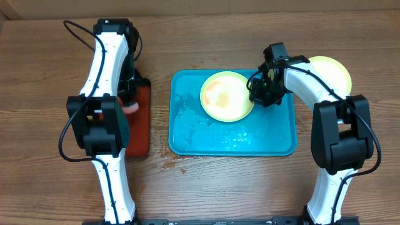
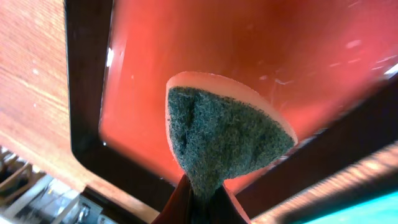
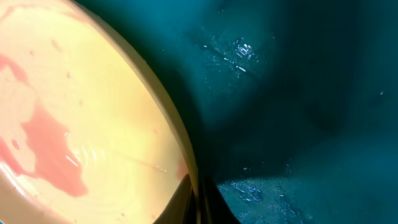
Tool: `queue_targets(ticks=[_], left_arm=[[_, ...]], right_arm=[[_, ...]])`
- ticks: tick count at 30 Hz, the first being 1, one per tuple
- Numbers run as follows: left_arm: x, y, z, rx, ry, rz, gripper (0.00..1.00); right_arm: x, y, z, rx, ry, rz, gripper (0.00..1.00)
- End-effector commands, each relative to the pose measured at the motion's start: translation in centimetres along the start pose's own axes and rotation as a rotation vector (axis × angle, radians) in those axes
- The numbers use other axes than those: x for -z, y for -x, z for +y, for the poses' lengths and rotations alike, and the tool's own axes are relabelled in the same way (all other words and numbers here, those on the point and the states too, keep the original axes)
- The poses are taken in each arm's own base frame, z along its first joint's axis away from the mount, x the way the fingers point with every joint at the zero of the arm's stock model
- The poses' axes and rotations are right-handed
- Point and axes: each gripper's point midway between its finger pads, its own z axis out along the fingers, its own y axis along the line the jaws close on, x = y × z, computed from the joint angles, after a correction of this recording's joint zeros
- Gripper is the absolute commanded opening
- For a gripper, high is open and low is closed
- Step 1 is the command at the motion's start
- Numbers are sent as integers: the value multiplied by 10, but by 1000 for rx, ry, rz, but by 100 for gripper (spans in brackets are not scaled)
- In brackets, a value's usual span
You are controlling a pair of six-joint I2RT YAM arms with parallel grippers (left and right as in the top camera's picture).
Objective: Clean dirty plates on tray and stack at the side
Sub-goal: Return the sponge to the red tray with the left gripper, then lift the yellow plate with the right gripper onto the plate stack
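Over wood table [image 1: 37, 75], left end effector [image 2: 198, 202] pinches sponge [image 2: 217, 137], right one [image 3: 198, 200] clamps cropped plate [image 3: 93, 124].

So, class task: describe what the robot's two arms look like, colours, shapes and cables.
The left arm and right arm match: slim white links between bulky black joint housings, with thin black cables looping alongside. The left tool and right tool are dark, tapering to narrow tips.
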Motion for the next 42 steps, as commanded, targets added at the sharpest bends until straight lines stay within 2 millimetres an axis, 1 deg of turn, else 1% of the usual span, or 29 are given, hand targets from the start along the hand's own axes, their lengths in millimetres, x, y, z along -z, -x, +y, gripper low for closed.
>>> queue_targets(ticks=[1,4,5,7,9,14,17,18,19,20,21,22,23,24,27,29,33,34,35,38,40,42], left_arm=[[-13,-1,18,7,26,46,5],[-18,4,26,19,10,57,5],[-19,7,24,-4,-18,59,4],[-23,10,13,-78,-113,71,5],[-29,11,6,-102,-160,81,4],[-51,14,-2,-106,-163,75,5],[-58,19,-2,-97,-169,61,5],[-58,20,-1,-92,-170,60,7],[-59,21,0,-88,-172,60,13],[-59,21,2,-86,-172,61,23],[-59,22,3,-86,-173,60,37],[-59,23,4,-82,-174,60,62],[-58,24,5,-78,-176,58,96],[-57,26,7,-72,-179,56,100],[-44,31,14,-52,-188,44,100],[-28,35,21,-33,-198,24,100],[20,47,36,3,-250,-93,100],[36,51,40,14,-269,-143,100],[47,53,43,21,-282,-178,100],[79,58,50,39,-321,-286,100],[87,61,53,45,-328,-324,99],[90,63,53,48,-334,-337,100]], right_arm=[[-10,-4,-17,-10,-64,12,4],[-10,-3,-17,-9,-64,12,4],[-10,-3,-17,-10,-64,12,4],[-10,-3,-17,-9,-63,9,4],[-10,-2,-17,-8,-62,5,4],[-10,-2,-17,-8,-61,5,4],[-10,-3,-17,-9,-63,9,4],[-10,-3,-17,-9,-63,11,4],[-10,-4,-17,-10,-64,13,4],[-10,-4,-17,-10,-64,13,4],[-10,-4,-17,-10,-64,13,4],[-10,-4,-17,-10,-64,12,4],[-10,-3,-17,-10,-64,12,4],[-10,-3,-17,-10,-63,11,4],[-10,-3,-17,-9,-63,9,4],[-10,-2,-17,-9,-61,7,4],[-9,1,-15,-5,-57,-3,4],[-7,2,-14,6,-55,-6,4],[-4,3,-12,23,-54,-9,4],[11,9,-2,98,-50,-38,4],[25,15,3,139,-84,-81,4],[43,23,3,169,-180,-150,4]])
